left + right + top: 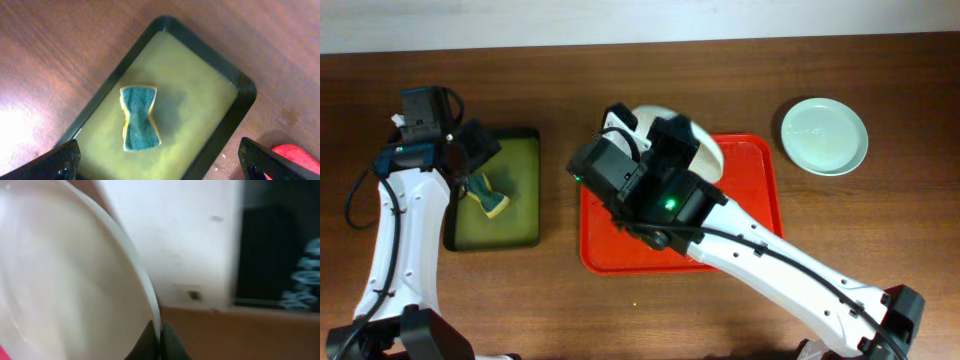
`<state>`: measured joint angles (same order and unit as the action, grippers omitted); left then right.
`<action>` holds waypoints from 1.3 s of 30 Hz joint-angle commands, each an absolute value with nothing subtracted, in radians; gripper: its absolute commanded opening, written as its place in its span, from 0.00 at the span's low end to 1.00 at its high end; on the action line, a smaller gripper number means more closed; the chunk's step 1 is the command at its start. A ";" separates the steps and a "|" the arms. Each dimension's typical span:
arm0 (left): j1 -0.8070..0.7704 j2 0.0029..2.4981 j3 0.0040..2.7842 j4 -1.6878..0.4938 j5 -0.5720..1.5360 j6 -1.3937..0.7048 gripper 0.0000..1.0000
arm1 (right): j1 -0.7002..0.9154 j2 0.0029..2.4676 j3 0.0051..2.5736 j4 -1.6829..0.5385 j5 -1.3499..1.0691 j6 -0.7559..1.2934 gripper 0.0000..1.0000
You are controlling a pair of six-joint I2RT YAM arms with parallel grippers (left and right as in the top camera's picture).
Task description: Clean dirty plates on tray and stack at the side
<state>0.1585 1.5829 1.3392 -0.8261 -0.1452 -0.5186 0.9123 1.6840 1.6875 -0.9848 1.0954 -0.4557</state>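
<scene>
Rim of the white plate (60, 280) sits pinched in the right gripper (160, 339), a grip unseen from overhead. Left gripper (160, 146) gapes wide above the sponge (140, 118).

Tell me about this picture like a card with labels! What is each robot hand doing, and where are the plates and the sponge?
left gripper: open, above the sponge
sponge: lying in the dark green tray, not held
right gripper: pinching the white plate's rim
white plate: held over the far end of the red tray
green plate: alone on the table, right of the red tray
</scene>
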 commanded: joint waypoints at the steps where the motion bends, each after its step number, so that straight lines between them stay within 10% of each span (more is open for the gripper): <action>1: 0.161 1.578 1.351 -0.855 -0.135 -0.506 0.99 | 0.842 1.690 1.705 -0.994 0.908 -0.319 0.04; 16: 0.160 1.578 1.351 -0.855 -0.134 -0.507 0.99 | -0.076 1.743 1.705 -0.993 -0.306 0.039 0.04; 25: 0.160 1.578 1.351 -0.855 -0.134 -0.506 0.99 | -0.419 1.882 1.705 -0.842 -0.321 0.047 0.04; 39: 0.160 1.578 1.351 -0.855 -0.134 -0.506 0.99 | -0.484 2.058 1.705 -0.781 -0.200 0.140 0.04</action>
<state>0.1585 1.5829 1.3392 -0.8532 -0.1379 -0.5163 -0.4847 2.0483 1.6875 -0.7822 -0.2283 0.1287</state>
